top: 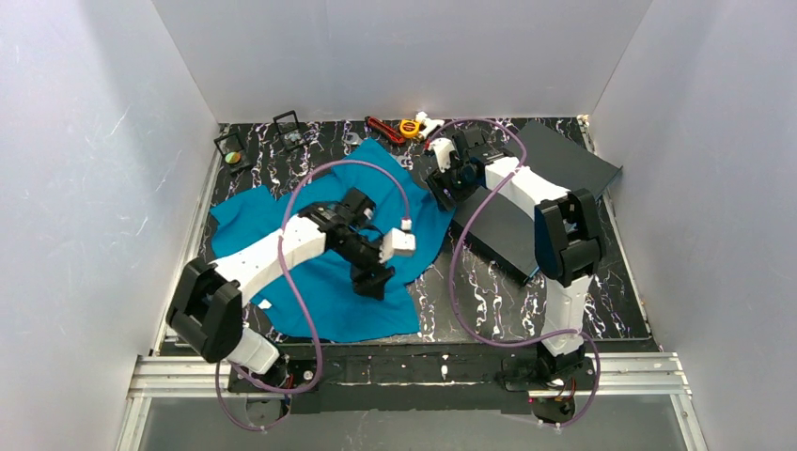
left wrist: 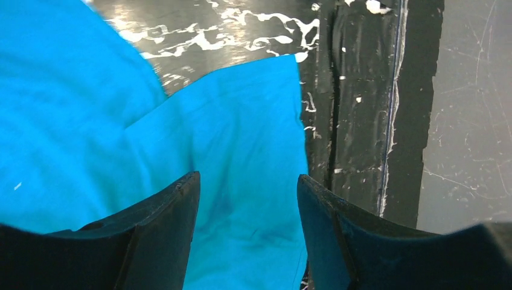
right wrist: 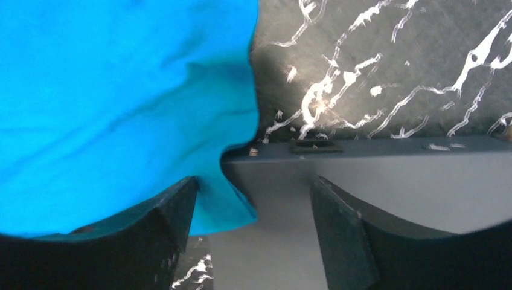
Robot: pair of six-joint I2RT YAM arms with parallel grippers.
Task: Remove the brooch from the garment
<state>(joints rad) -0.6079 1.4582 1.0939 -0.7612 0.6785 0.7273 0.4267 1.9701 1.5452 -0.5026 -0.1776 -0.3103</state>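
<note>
Left claw (left wrist: 247,181) angled downward, jaws parted; right claw (right wrist: 253,181) reaches forward and leftward, jaws wide apart.

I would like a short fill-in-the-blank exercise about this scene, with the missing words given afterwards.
1. The garment lies mostly on the ____ half of the table.
2. The dark grey board lies under the ____ arm.
3. The left gripper hangs over the ____, its fingers apart.
4. The right gripper is ____, holding nothing.
Missing words: left; right; garment; open.
</note>
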